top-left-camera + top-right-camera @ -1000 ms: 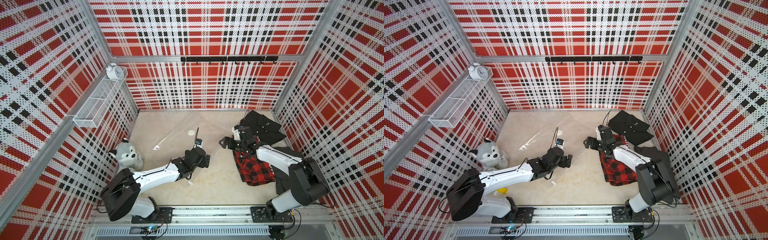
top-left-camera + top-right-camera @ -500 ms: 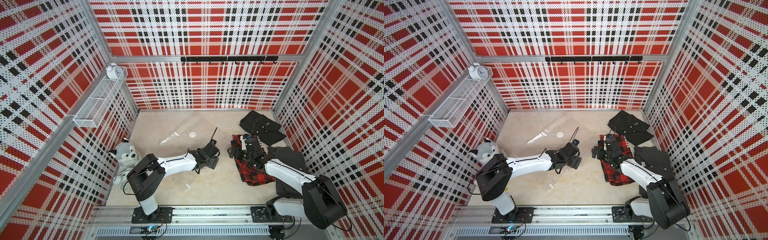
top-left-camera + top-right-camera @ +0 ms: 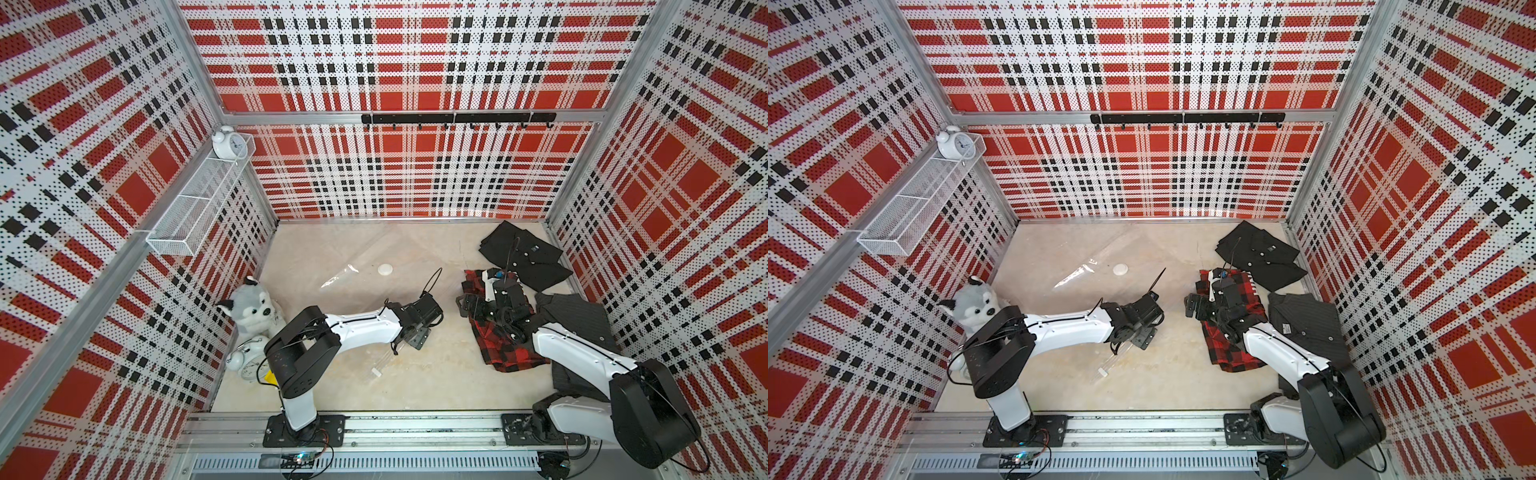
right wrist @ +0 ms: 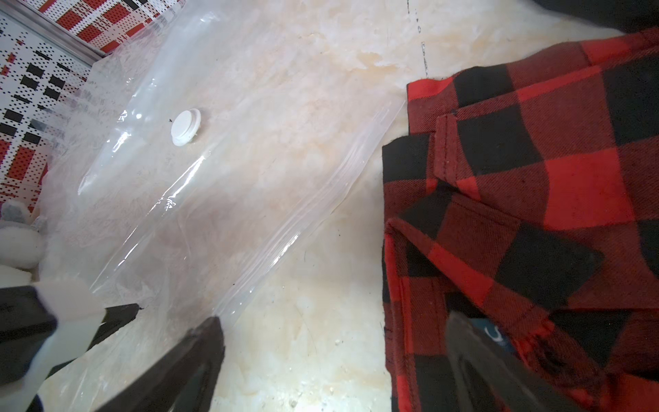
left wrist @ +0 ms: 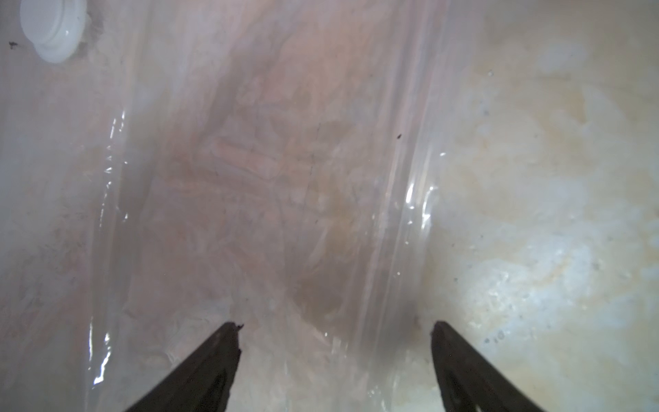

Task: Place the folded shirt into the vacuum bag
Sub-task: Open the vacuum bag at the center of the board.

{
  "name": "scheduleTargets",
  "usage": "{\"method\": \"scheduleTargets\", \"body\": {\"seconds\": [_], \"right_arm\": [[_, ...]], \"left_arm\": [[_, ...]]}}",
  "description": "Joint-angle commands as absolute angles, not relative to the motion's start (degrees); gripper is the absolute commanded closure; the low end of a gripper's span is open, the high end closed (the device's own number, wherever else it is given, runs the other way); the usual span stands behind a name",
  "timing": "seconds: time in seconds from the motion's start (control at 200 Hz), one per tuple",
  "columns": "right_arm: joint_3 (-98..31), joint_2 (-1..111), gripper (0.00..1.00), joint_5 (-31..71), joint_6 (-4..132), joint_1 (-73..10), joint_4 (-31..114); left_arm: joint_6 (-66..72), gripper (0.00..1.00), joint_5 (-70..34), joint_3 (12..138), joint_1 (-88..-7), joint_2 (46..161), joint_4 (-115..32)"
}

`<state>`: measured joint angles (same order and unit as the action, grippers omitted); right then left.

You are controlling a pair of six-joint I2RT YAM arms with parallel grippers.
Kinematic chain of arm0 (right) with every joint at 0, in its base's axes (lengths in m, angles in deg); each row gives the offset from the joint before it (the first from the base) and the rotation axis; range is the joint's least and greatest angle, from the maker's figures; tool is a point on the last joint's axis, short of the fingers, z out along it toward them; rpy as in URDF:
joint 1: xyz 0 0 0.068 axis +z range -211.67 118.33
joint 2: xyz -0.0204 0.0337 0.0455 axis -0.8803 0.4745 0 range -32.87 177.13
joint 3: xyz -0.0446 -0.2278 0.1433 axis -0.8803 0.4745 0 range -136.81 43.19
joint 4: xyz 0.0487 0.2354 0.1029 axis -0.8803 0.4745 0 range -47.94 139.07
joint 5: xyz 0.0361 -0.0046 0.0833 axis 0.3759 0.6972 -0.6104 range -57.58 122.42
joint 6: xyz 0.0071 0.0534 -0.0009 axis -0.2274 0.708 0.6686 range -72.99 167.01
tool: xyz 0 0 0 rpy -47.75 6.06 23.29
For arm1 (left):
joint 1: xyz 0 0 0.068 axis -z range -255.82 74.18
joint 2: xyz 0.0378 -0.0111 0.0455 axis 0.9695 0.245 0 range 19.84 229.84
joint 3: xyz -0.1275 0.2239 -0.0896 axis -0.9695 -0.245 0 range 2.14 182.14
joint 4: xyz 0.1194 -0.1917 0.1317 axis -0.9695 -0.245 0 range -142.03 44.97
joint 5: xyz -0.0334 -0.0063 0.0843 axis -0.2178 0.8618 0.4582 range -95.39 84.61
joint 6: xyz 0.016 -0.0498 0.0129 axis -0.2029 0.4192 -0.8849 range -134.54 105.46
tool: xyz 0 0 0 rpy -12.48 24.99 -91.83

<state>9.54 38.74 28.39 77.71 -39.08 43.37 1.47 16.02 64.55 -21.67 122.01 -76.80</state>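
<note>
Insertion not begun: the folded shirt [image 4: 535, 178] lay outside the vacuum bag [image 4: 214, 199], partly under the spread, empty right hand [image 4: 331, 321]; the left hand [image 5: 335, 326], likewise spread, straddled the zip edge [image 5: 399, 199].

The left arm [image 3: 365, 332] stands on its base at 7 o'clock in both top views; its upper link is folded back over the base, and the white forearm lies low, aimed toward 2 o'clock; the wrist [image 3: 419, 311] bends downward; the left gripper [image 5: 335, 324] points down, its dark fingers [image 5: 214, 360] set well apart; the right arm [image 3: 582, 357] is based at 5 o'clock and stretches toward 11 o'clock; the right gripper [image 4: 331, 319] sits low with jaws spread wide; the two grippers are near each other, not touching.
</note>
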Motion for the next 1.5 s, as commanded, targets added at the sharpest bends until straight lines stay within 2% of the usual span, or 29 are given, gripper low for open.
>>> {"method": "scheduleTargets", "body": {"seconds": [0.0, 0.21, 0.381, 0.691, 0.807, 1.032, 1.283, 1.493], "right_arm": [[9.8, 38.3, 0.0, 28.7, 77.0, -39.3, 42.1], [9.9, 38.0, 0.0, 28.6, 77.0, -39.3, 42.1], [10.1, 38.0, 0.0, 28.4, 77.0, -39.3, 41.7], [10.3, 36.8, 0.0, 28.9, 76.5, -39.3, 41.9], [10.4, 37.2, 0.0, 28.8, 76.5, -39.3, 41.9], [10.4, 37.8, 0.0, 28.4, 76.4, -39.3, 41.5], [10.5, 38.4, 0.0, 28.3, 76.2, -39.3, 41.1], [10.4, 38.1, 0.0, 28.1, 76.1, -39.3, 41.3]], "left_arm": [[2.0, 0.16, 17.6, 66.1, -21.3, 122.1, -79.8], [2.2, 0.19, 17.9, 65.6, -21.0, 121.9, -80.6], [1.8, 0.32, 18.1, 66.2, -20.8, 122.7, -81.0], [1.3, 0.67, 20.6, 67.6, -21.2, 123.5, -81.8], [1.3, 0.72, 21.4, 68.1, -21.3, 123.8, -82.3], [2.2, 0.74, 24.1, 68.5, -21.5, 122.9, -82.4], [4.0, 0.59, 30.0, 69.2, -21.7, 124.0, -82.8], [6.3, 0.57, 36.9, 70.2, -23.2, 125.2, -83.2]]}}
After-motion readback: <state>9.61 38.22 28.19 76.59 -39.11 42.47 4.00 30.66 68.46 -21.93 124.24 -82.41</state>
